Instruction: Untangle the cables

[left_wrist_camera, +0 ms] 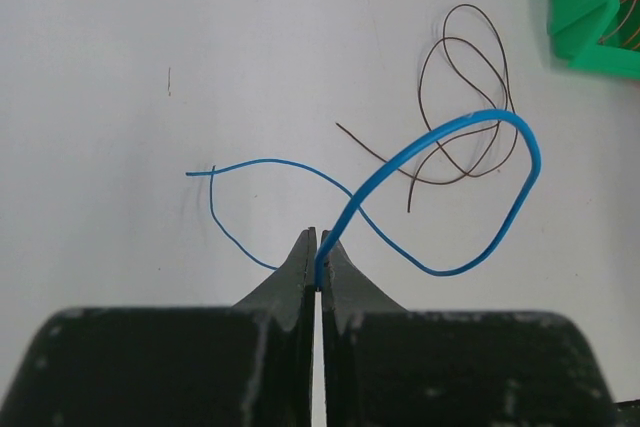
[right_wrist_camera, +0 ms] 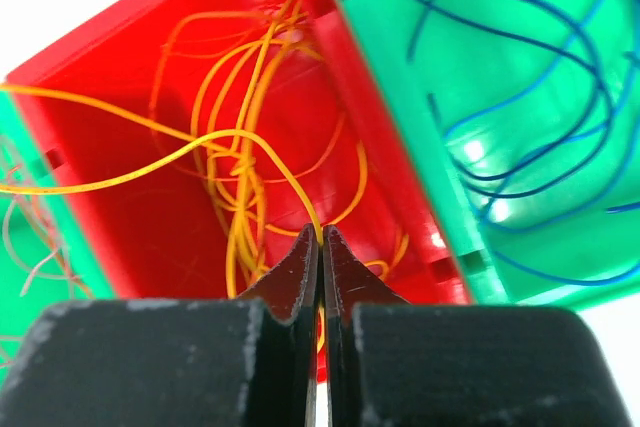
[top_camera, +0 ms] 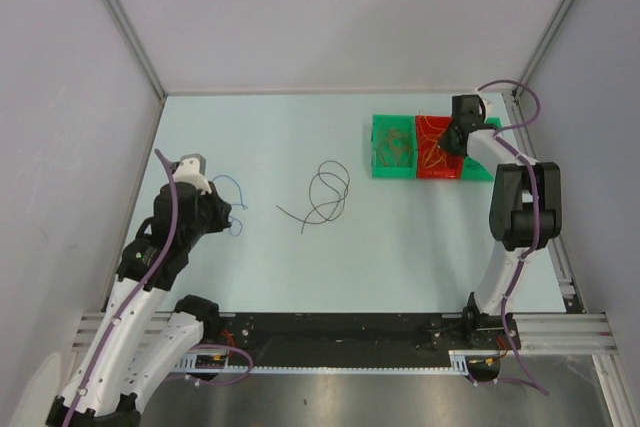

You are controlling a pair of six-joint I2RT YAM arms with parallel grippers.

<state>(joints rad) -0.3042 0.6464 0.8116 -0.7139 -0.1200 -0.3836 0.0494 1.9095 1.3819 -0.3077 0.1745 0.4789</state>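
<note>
My left gripper (left_wrist_camera: 320,247) is shut on a thin blue cable (left_wrist_camera: 470,122) that loops up and to the right above the table; it shows at the far left in the top view (top_camera: 232,187). A dark brown cable (top_camera: 325,192) lies loose in the table's middle, also in the left wrist view (left_wrist_camera: 470,77). My right gripper (right_wrist_camera: 320,239) is shut on an orange cable (right_wrist_camera: 210,137) over the red bin (right_wrist_camera: 110,197), which holds several orange cables. In the top view the right gripper (top_camera: 452,142) hovers over that red bin (top_camera: 436,173).
A green bin (top_camera: 392,169) with brownish wires stands left of the red one. Another green bin (right_wrist_camera: 500,147) with blue cables stands on its other side. Grey walls enclose the table on three sides.
</note>
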